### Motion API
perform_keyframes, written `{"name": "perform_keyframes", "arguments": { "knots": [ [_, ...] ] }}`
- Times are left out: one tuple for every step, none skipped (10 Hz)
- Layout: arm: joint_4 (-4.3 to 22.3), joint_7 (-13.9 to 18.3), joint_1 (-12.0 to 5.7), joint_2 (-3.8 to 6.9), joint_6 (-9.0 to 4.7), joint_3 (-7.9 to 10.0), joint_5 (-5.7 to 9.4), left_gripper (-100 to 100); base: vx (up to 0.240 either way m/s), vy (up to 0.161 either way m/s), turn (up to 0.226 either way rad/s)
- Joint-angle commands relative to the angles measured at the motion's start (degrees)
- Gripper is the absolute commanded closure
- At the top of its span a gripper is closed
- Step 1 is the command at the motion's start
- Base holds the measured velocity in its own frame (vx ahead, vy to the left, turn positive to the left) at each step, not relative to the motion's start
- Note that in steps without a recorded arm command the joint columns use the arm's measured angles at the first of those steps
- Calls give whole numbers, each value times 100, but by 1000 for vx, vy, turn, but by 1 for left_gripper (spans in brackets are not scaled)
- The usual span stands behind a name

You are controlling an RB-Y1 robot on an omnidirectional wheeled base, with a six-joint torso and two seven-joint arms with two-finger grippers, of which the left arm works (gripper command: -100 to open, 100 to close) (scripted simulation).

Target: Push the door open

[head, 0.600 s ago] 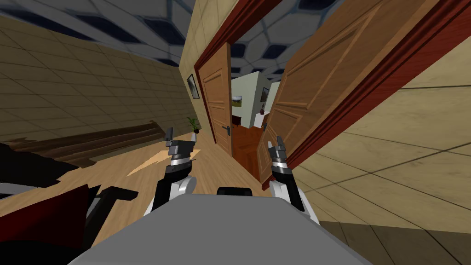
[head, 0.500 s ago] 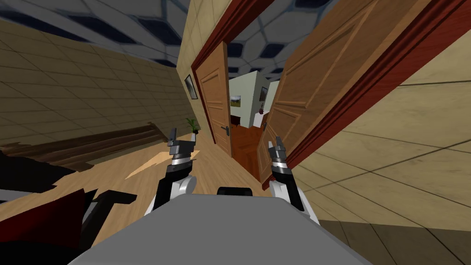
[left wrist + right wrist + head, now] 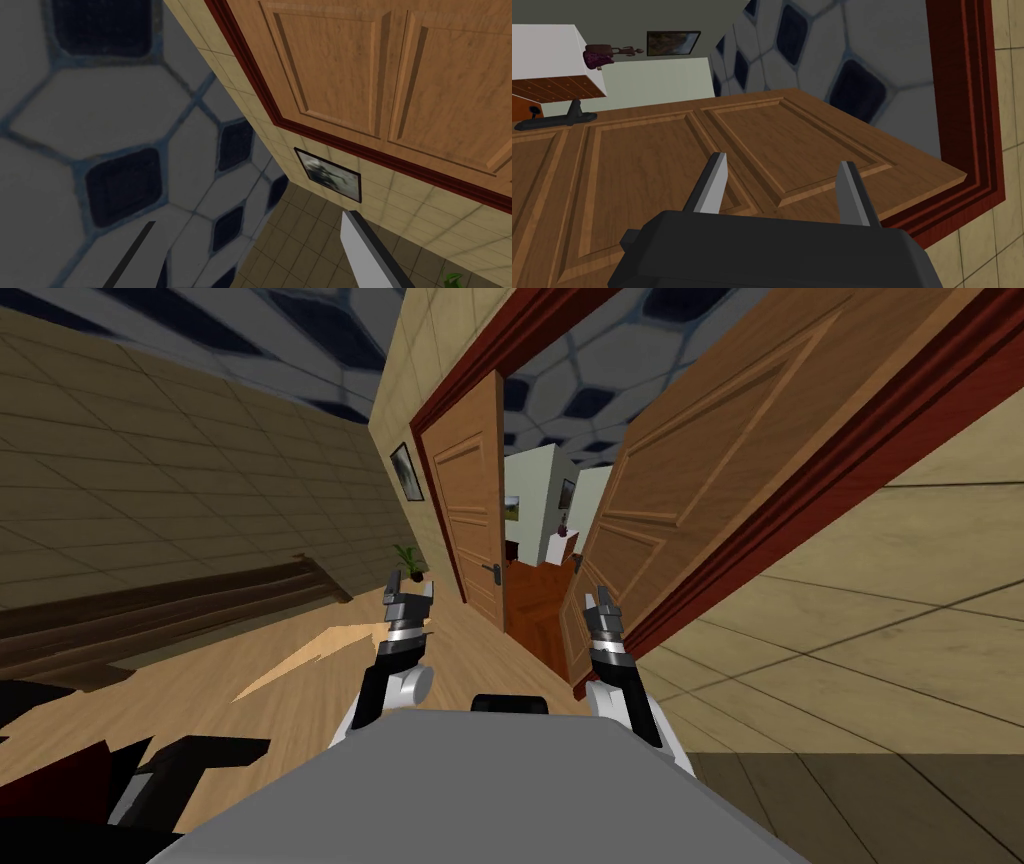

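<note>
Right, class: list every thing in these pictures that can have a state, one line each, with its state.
right door leaf, partly open
left door leaf, partly open, with a gap between the two leaves
right gripper, open, holding nothing, close to the right door leaf; cannot tell if it touches
left gripper, open, holding nothing, away from the doors

Head cam: high, steeply down and forward, facing the left door leaf (image 3: 470, 508) and right door leaf (image 3: 700, 488), near. Right wrist cam: close, along the right door leaf. Left wrist cam: aimed up at the left door leaf and framed picture (image 3: 330, 174), both shared with the head view.
</note>
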Motion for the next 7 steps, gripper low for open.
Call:
{"name": "perform_keyframes", "arguments": {
  "knots": [
    [260,-48,-129,36,24,13,-20,-100,64,142,-195],
    [382,-67,-197,50,34,24,-27,-100,72,148,-181],
    [504,-86,-265,64,44,35,-35,-100,62,111,-132],
    [626,-105,-333,78,53,46,-43,-100,55,83,-113],
    [768,-127,-412,91,65,58,-52,-100,51,76,-150],
    [910,-149,-491,103,76,70,-61,-100,54,86,-141],
    [1052,-172,-570,115,87,83,-70,-100,43,116,-164]
  ]
}}
